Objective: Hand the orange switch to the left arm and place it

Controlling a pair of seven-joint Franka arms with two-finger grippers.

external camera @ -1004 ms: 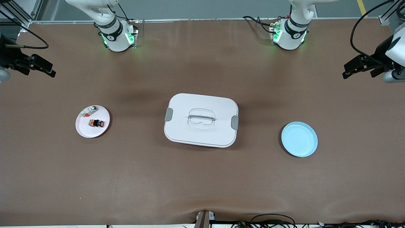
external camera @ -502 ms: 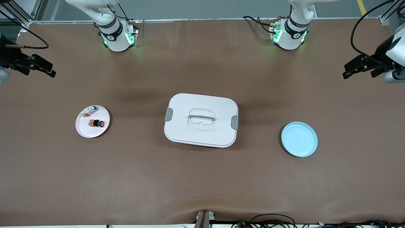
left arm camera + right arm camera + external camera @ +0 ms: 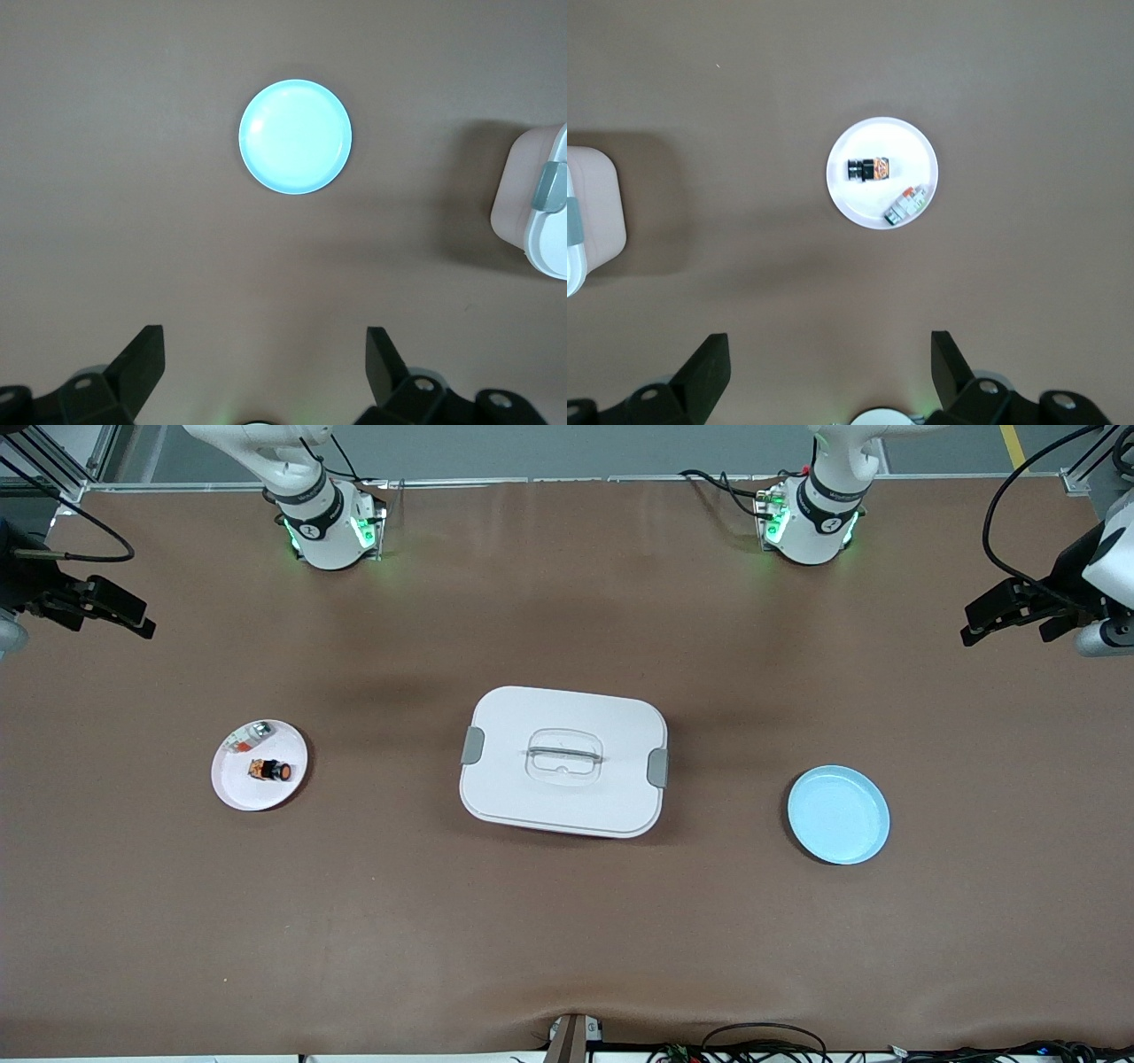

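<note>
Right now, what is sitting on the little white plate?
On the white plate lie two tiny parts: the orange switch on its side, and a small silvery-clear part nearer the rim. What is under them cannot be seen. Both grippers wait open, high up, holding nothing.

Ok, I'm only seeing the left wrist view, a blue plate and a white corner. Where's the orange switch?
Observer: The orange switch lies on a white plate toward the right arm's end of the table, beside a small silvery part.
Operator: What's that white corner?
Observer: The box, lid on, between the white plate and the blue plate.
Operator: Is the right gripper on it yet?
Observer: No. The right gripper is open, high above the white plate, holding nothing. The left gripper is open too.
</note>
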